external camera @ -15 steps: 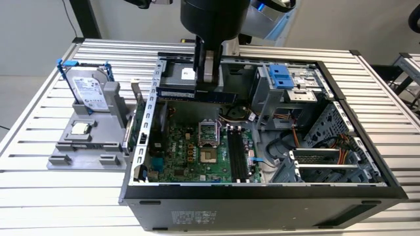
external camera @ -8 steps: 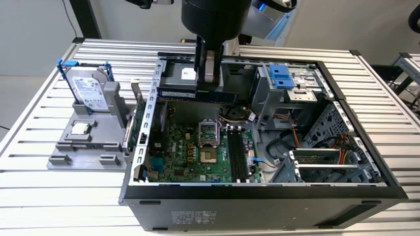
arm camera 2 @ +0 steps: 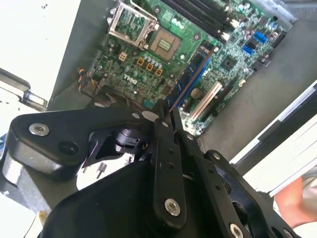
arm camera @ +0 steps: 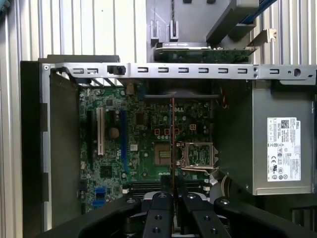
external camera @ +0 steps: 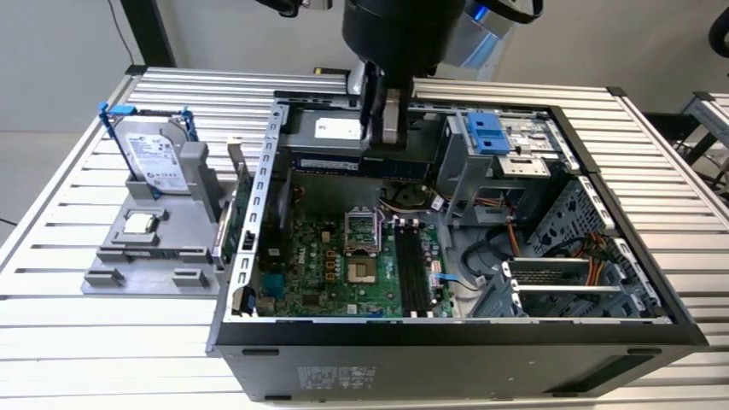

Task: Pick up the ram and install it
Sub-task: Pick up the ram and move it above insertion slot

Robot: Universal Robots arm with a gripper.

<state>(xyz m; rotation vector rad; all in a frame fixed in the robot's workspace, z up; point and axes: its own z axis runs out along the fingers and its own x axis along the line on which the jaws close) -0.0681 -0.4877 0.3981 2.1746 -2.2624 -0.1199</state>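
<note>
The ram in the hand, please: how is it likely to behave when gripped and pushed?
Probably stiff: the ram shows edge-on as a straight line from the hand, with no bend. Likely light, being a very thin board. Possibly fragile: so slim a board might flex or crack if pushed crookedly.

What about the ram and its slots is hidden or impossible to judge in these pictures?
- First wrist view: the hand covers part of the memory slots.
- Second wrist view: those slots run off the picture's edge.
- First wrist view: the ram is edge-on, so its face and contacts are unseen.
</note>
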